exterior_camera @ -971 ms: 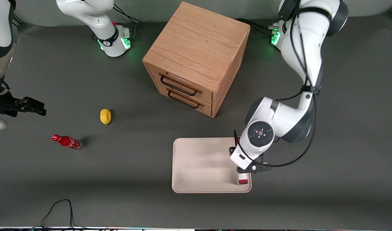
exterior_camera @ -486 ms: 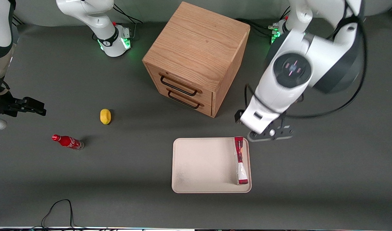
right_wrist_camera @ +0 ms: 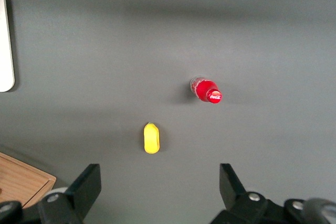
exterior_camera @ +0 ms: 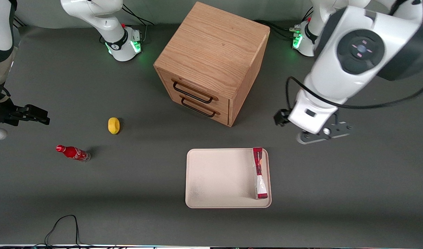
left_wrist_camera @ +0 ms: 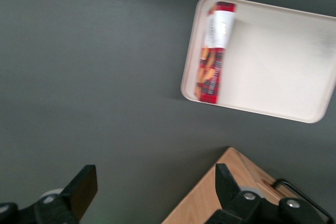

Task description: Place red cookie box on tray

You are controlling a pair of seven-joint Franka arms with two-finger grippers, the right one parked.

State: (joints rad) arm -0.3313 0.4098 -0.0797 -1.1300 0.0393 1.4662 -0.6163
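One red cookie box (exterior_camera: 259,173), one tray (exterior_camera: 218,178), and the box is down flat on that tray, tight along the short rim at the working arm's end, its white patch toward the front camera. The gripper (left_wrist_camera: 152,195) is up and away, high over bare table between the tray and the working arm's base, farther from the front camera than the tray, fingers (left_wrist_camera: 83,190) spread wide with nothing between them. Count the rest: one wooden cabinet (exterior_camera: 213,60) with two drawers, each with a black handle, standing farther from the front camera than the tray; one yellow lemon-like thing (exterior_camera: 114,125) and one small red cola bottle (exterior_camera: 73,152), both well toward the parked arm's end of the table, the bottle nearer the front camera than the yellow piece. The front view takes in all of it, yet the gripper's fingers hide only partly under the arm's white wrist there. The left wrist view gives what that misses: both dark fingers apart, the tray (left_wrist_camera: 278,61) and box (left_wrist_camera: 212,51) seen from above, a corner of the cabinet (left_wrist_camera: 220,192). The right wrist view alone looks straight down on the bottle's red cap (right_wrist_camera: 209,92) and the yellow piece (right_wrist_camera: 151,138), with a sliver of tray rim (right_wrist_camera: 5,45) at its edge.
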